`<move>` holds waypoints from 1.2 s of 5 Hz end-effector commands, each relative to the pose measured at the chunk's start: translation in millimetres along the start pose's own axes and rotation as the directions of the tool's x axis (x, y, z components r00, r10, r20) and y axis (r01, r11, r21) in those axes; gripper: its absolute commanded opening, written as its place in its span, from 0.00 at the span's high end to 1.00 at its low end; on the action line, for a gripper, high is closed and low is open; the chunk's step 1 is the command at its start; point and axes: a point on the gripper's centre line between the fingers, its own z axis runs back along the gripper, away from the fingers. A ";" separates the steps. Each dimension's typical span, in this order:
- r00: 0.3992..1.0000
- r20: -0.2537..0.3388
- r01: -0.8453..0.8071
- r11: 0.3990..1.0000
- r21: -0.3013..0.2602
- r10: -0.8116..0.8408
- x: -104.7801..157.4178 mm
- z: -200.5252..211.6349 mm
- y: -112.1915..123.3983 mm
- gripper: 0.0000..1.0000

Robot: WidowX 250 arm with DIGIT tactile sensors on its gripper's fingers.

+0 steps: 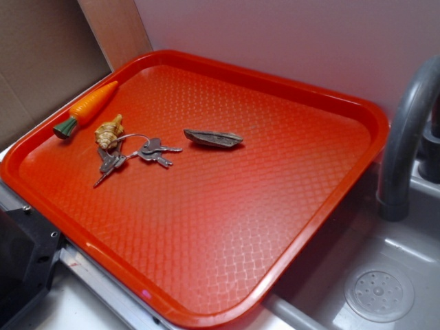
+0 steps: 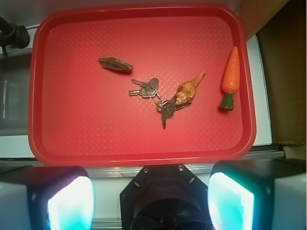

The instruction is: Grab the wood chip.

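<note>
The wood chip [image 1: 213, 138] is a flat grey-brown sliver with pointed ends, lying loose on the red tray [image 1: 240, 227] a little behind its middle. From the wrist view the wood chip [image 2: 115, 64] shows in the upper left part of the tray [image 2: 96, 124]. My gripper [image 2: 151, 201] hangs high above the tray's near edge, well apart from the chip. Its two fingers [image 2: 72, 203] stand wide apart with nothing between them. The exterior view does not show the gripper.
A bunch of keys [image 1: 148, 152] with a tan charm [image 1: 110, 132] lies left of the chip. A toy carrot [image 1: 89, 108] rests at the tray's far left corner. A grey faucet [image 1: 405, 137] and sink drain [image 1: 379, 294] stand to the right.
</note>
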 end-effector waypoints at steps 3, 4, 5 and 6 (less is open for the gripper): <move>0.899 0.069 0.438 0.890 -0.124 -0.433 54.6 -57.1 -37.3 0.00; 0.829 0.090 0.559 0.823 -0.104 -0.552 55.5 -90.6 -54.8 0.00; 0.810 0.182 0.564 0.826 0.023 -0.558 63.8 -125.5 -46.6 0.00; 0.810 0.182 0.564 0.826 0.023 -0.558 63.8 -125.5 -46.6 0.00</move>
